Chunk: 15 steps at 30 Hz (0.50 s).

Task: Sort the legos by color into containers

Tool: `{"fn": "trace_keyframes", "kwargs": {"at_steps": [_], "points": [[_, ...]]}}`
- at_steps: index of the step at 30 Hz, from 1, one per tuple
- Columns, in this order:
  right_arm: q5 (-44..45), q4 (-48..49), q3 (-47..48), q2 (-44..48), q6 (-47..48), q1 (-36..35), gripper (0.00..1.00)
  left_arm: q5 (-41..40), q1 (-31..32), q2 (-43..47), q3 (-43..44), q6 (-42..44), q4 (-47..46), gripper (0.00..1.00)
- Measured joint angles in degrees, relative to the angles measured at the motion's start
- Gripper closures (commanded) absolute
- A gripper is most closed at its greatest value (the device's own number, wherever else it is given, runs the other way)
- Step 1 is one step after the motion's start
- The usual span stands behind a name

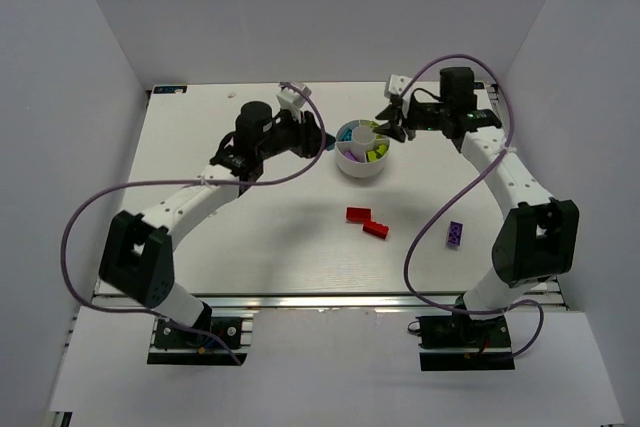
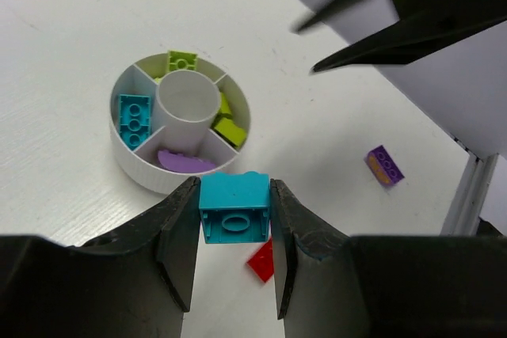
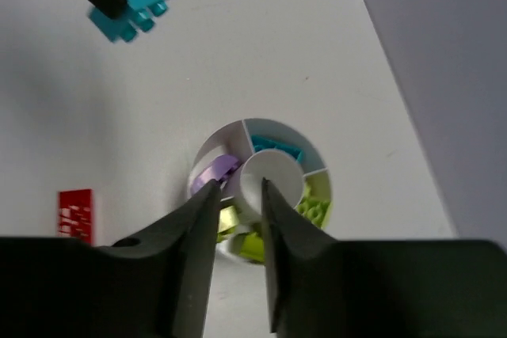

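My left gripper point(image 2: 234, 187) is clamped on a cyan brick point(image 2: 234, 213), one finger flat against each side, and the brick hangs clear of the table point(image 1: 250, 247). I hold it just off the left side of the dish point(image 1: 352, 169), above bare table and not over any compartment.

The dish is small, round and white. It sits toward the far edge of the table, about midway between the left and right edges. Its wedges fan out from a round hub point(image 2: 188, 99). From my left wrist I see a second cyan brick point(image 2: 135, 115) in one wedge and a lime green brick point(image 2: 181, 61) in the next. Further round are more lime green pieces point(image 2: 230, 128), and a purple piece point(image 2: 186, 162) lies in the wedge closest to my left fingers.

My right gripper point(image 3: 235, 195) has its jaws only narrowly parted, with nothing between them. It hovers over the dish by the right rim, and I see the hub through the gap.

Loose on the table, a red brick point(image 1: 357, 214) and a second red brick point(image 1: 377, 230) lie just beside each other near the middle, closer to the near edge than the dish is. A loose purple brick point(image 1: 456, 235) lies toward the right edge, well apart from the red pair.
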<state>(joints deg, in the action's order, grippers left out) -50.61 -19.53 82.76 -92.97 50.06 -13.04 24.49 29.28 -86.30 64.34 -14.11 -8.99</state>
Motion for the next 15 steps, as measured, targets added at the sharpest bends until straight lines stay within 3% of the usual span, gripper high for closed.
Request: {"fn": "trace_keyframes", "kwargs": {"at_steps": [2,3,8,15], "points": [[-0.7,1.3,-2.6,1.7,-4.3,2.1,0.83,1.1,-1.0,-4.8,3.5,-0.2,0.0,1.0],[-1.0,2.1,-4.4,2.7,-6.4,3.4,0.84,1.7,-1.6,-7.4,5.7,-0.2,0.2,1.0],[-2.2,3.5,-10.8,7.5,-11.9,5.9,0.81,2.9,-2.3,-18.2,15.0,-0.3,0.8,0.98],[-3.4,4.8,-14.7,11.5,-14.7,7.0,0.76,3.4,-2.3,-26.6,21.1,-0.8,0.6,0.91]]}}
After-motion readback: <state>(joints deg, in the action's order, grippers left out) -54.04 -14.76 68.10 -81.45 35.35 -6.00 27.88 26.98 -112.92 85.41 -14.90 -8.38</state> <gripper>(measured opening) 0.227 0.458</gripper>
